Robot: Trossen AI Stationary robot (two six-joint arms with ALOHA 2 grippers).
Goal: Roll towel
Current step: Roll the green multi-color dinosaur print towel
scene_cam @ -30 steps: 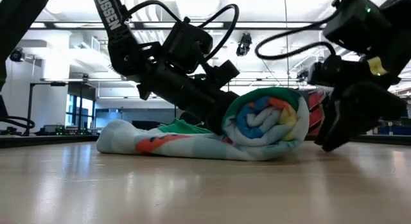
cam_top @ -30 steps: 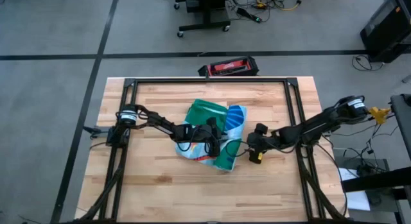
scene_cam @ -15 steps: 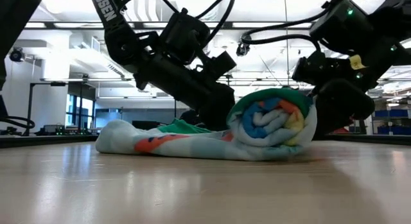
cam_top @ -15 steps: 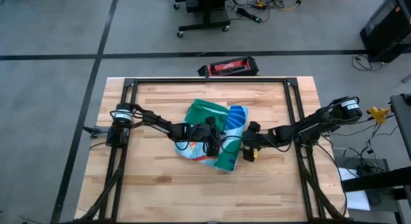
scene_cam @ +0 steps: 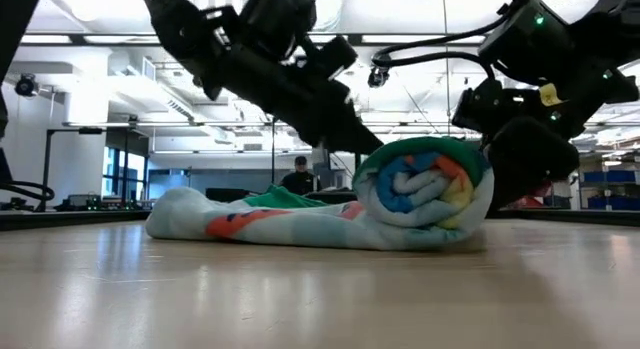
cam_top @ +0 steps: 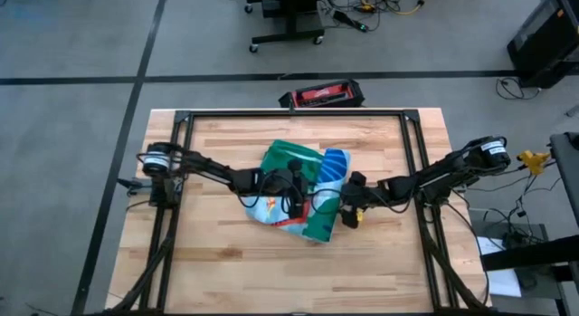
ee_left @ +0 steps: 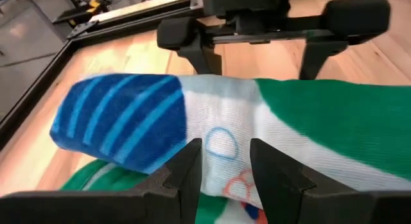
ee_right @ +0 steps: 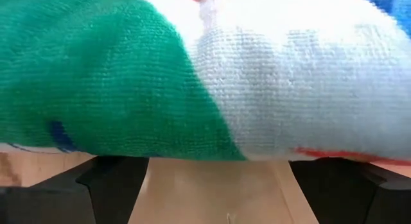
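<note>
high view, towel (cam_top: 303, 191): half rolled, mid table (cam_top: 226, 271); rolled part on its right side, flat green part spreads toward the table's far edge
high view, left gripper (cam_top: 295, 200): over the towel, just left of the roll; arm reaches in from the table's left side
high view, right gripper (cam_top: 345, 209): at the roll's right side, against it; arm comes from the table's right edge
high view, off table: red-and-black case (cam_top: 323, 95) on the floor just past the table's far edge
low view, towel (scene_cam: 425, 194): roll end-on, spiral of blue, orange, yellow and white, green outer layer; flat tail runs left from the roll along the table (scene_cam: 300, 299)
low view, left gripper: dark arm slopes down to the roll's upper left; tips hidden behind the towel
low view, right gripper (scene_cam: 520, 164): dark, pressed to the roll's right side
low view, background: person (scene_cam: 298, 176) in dark top, far behind the towel
left wrist view, left gripper (ee_left: 225, 166): fingers (ee_left: 186, 169) partly spread, nothing pinched, towel surface between and beyond them
left wrist view, towel (ee_left: 270, 131): blue striped patch, white with outlines, green band; right gripper (ee_left: 257, 47) beyond the roll, fingers spread wide
right wrist view, towel (ee_right: 192, 76): fills view, green and white terry
right wrist view, right gripper (ee_right: 218, 179): fingers (ee_right: 112, 179) far apart under the roll, bare table (ee_right: 218, 185) between, gripping nothing
</note>
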